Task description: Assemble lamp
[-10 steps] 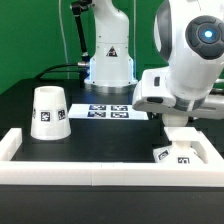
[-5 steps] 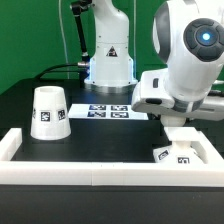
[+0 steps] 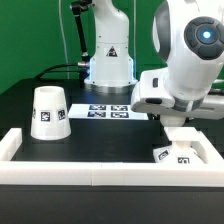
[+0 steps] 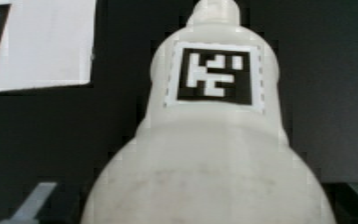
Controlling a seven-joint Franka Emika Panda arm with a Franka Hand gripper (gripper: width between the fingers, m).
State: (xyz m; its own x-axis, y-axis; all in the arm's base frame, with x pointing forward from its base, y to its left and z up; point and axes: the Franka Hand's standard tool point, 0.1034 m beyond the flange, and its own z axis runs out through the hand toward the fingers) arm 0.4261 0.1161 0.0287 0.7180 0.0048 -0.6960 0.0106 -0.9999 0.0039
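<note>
In the wrist view the white bulb [image 4: 202,150] fills the frame, lying on the black table with its tagged neck pointing away from the camera. My gripper [image 4: 190,208] straddles its ball. A finger [image 4: 30,203] shows on each side of it, and the jaws are closed on the ball. In the exterior view the gripper [image 3: 176,132] hangs low at the right, over white tagged pieces: the square base [image 3: 186,156] and, beside it, the bulb [image 3: 161,153], mostly hidden. The cone shade [image 3: 50,112] stands upright at the exterior view's left.
The white bar-shaped border [image 3: 95,168] runs along the front and up both sides. The marker board [image 3: 110,110] lies mid-table. A second robot's base [image 3: 108,62] stands behind it. A flat white tagged surface [image 4: 34,45] lies beside the bulb's neck.
</note>
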